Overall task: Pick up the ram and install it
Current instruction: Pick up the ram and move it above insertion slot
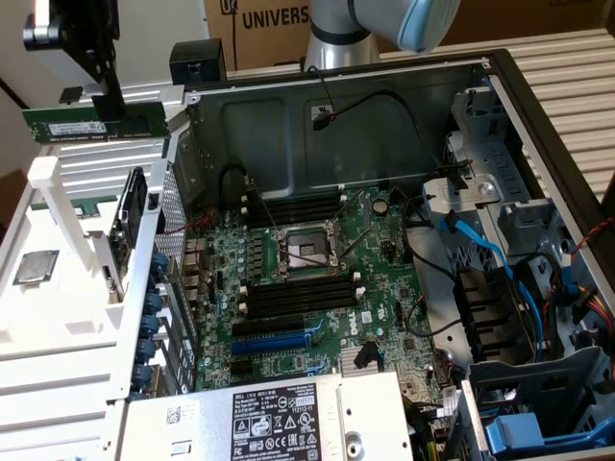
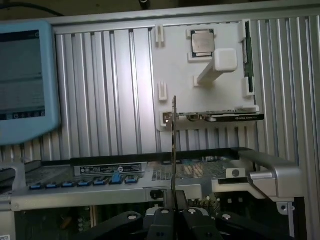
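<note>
Clamping the ram [image 1: 58, 123] from above, the gripper [image 1: 112, 108] held it aloft near the white tray [image 1: 67, 336] (well apart from the open case's motherboard [image 1: 317, 279]).

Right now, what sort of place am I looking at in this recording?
Probably a robotics lab bench set up for PC assembly: an open desktop computer case with its motherboard exposed, a white parts fixture beside it, and a cardboard box behind.

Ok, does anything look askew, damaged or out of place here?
Nothing stands out. The gripper holds the ram straight, clear of the white holder, and the open computer case shows no damage.
</note>
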Controlling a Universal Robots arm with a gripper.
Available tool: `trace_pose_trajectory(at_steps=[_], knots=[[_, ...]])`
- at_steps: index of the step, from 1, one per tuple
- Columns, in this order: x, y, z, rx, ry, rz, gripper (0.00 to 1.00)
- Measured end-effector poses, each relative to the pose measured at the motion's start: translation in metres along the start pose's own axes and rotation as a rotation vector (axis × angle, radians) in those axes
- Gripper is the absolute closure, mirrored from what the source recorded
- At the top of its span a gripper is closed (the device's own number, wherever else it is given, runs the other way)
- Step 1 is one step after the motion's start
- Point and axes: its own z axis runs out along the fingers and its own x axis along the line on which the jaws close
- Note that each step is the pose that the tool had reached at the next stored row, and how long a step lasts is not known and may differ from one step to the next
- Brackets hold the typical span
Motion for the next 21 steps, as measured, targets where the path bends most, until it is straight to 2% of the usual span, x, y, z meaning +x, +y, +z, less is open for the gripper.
trace_pose_trajectory(at_steps=[9,19,20,21], knots=[[-0.004,-0.0359,-0.0024,-0.0014,0.0012,0.0,0.88],[-0.009,-0.0813,-0.0034,-0.0013,0.0011,0.0,0.88],[-0.01,-0.0905,-0.0036,-0.0014,0.0012,0.0,0.88],[-0.011,-0.0951,-0.0037,-0.0013,0.0011,0.0,0.88]])
